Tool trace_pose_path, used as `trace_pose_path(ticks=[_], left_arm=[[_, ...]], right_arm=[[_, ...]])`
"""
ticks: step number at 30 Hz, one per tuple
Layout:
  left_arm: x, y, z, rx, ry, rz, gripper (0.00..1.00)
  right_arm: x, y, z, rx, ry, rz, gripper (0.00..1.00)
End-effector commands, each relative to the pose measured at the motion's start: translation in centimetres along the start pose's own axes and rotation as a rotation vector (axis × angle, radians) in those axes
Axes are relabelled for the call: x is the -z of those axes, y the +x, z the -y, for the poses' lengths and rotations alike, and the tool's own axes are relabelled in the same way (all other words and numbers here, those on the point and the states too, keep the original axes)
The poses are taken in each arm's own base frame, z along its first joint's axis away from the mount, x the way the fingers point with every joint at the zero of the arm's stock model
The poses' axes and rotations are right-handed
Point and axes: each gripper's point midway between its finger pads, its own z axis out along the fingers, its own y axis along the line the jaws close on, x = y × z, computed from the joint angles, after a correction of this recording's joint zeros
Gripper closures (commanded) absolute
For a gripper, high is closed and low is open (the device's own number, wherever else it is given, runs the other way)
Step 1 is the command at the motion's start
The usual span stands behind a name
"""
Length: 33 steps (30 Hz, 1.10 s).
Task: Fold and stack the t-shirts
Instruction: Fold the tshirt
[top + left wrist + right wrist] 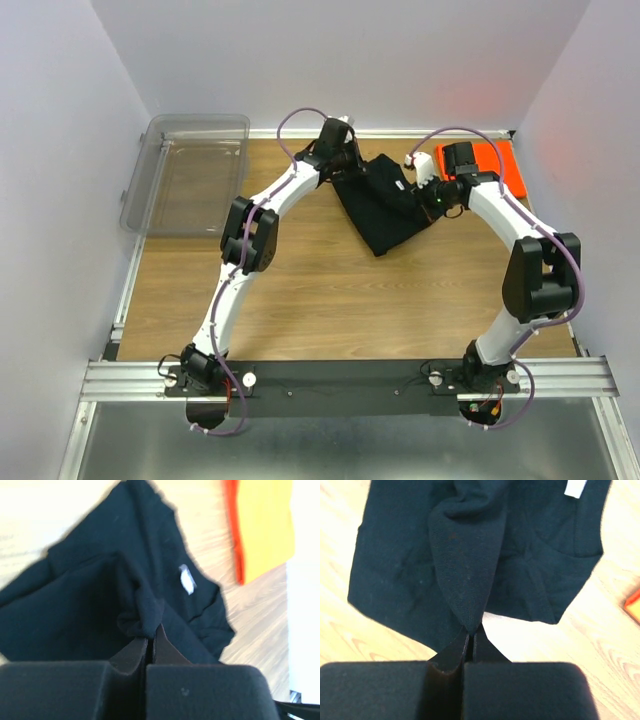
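Table (330, 300): black shirt (385, 215), orange shirt (497, 160), bin (190, 185)

Grippers: two, the left gripper (150, 641) and the right gripper (471, 632). T-shirts: two, one black t-shirt (385, 215) between them, one orange t-shirt (500, 165) beyond the right. Clear bin (190, 180): one, outboard of the left.

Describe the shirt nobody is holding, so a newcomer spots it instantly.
Look at the far right corner of the wooden table. The orange t-shirt lies flat there. Unlike the black t-shirt pinched by the left gripper and right gripper, it is bright and untouched.
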Motion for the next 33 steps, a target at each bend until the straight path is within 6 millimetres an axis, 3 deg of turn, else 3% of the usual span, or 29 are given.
trace_pose_path(ticks=[1,9,17,31,33], left_arm=[[1.1,-4.0,4.0,-0.021,0.147,0.111,1.0],[-0.4,-5.1,5.1,0.046,0.233,0.177,1.0],[-2.6,-5.4,4.4,0.111,0.256,0.21,1.0],[-3.8,-4.9,4.6,0.133,0.31,0.192,1.0],[-3.6,-5.1,5.1,0.124,0.332,0.196,0.87]], right_arm=[[0.1,-0.9,2.1,-0.075,0.096,0.073,0.99],[-0.1,-1.2,4.6,-0.124,0.187,0.109,1.0],[-1.1,-1.0,6.8,-0.149,0.247,0.104,0.99],[-2.7,1.2,7.5,-0.182,0.252,0.046,0.99],[-2.9,1.5,7.7,-0.188,0.258,0.035,0.99]])
